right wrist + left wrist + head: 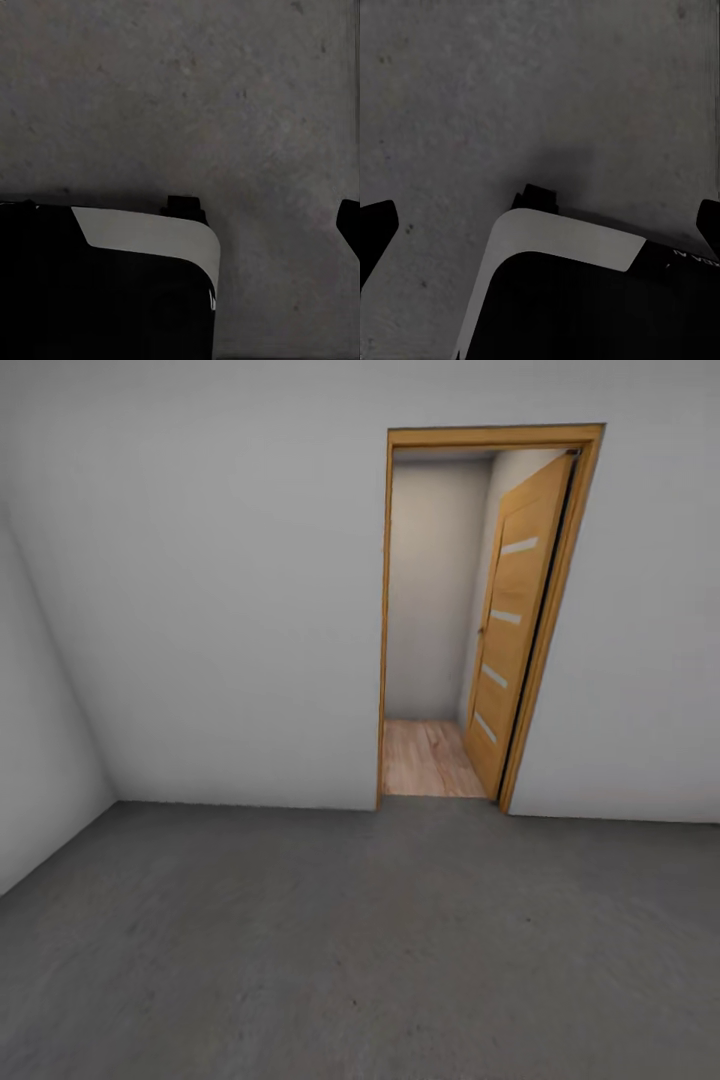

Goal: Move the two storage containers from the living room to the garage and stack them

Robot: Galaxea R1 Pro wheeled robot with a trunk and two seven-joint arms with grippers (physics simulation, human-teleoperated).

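Closest to the camera is plain grey concrete floor (330,950), dull and a bit mottled, running up to pale grey walls (200,610). So this is the garage side. Straight ahead there's a wooden door frame (385,630) with the door (512,630) swung open away from us, and past it a strip of light wood plank flooring (425,758) and more pale wall.

Both wrist cameras look down at that same concrete. In the left wrist view the left end effector (540,225) has its dark fingers (376,229) way out at opposite edges, spread wide with nothing between them. Part of the robot's base (562,247), black with a white corner, sits below. The right end effector (349,225) shows just one dark fingertip, so can't tell if it's apart or together.

No orange bins anywhere in these shots.
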